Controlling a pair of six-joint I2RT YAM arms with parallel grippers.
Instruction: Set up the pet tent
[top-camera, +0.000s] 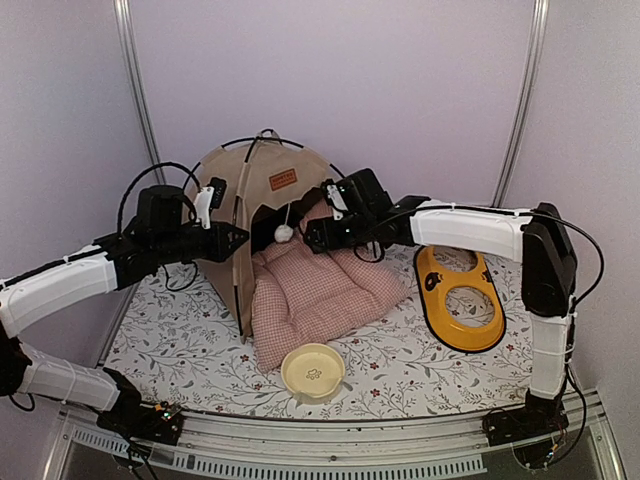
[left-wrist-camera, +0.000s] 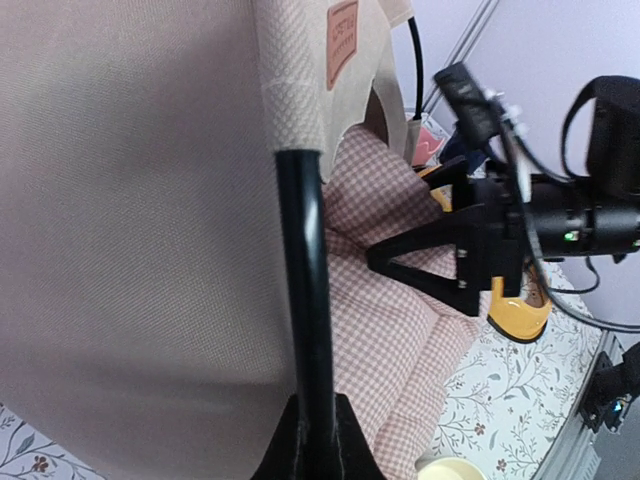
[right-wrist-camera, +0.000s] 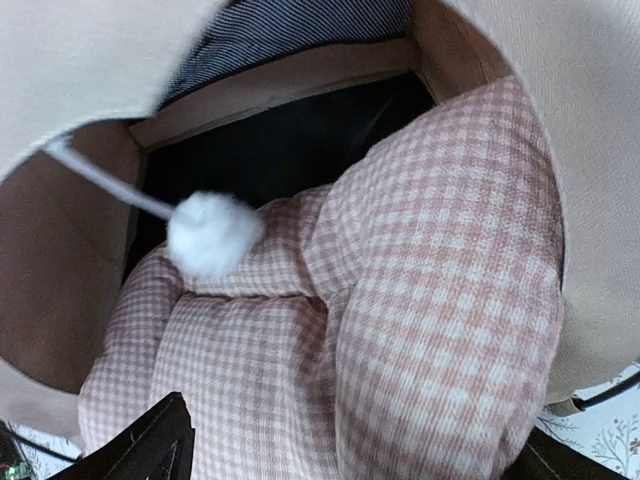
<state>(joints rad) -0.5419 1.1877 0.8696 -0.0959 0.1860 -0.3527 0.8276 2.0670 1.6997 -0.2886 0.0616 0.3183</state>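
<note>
One floral-cloth table (top-camera: 400, 375), lilac walls (top-camera: 330, 70); left pincer (left-wrist-camera: 318, 445) tight on pet tent (top-camera: 255, 180) pole (left-wrist-camera: 305, 300), right pincer (top-camera: 318, 236) agape near cushion (top-camera: 320, 290).

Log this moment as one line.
tent: tan fabric dome tent standing | left jaws: shut on its thin black pole | right jaws: open over pink-and-white checked cushion at doorway

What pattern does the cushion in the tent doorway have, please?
The padded fabric cushion has pink-and-white checks, clearest in the right wrist view.
</note>
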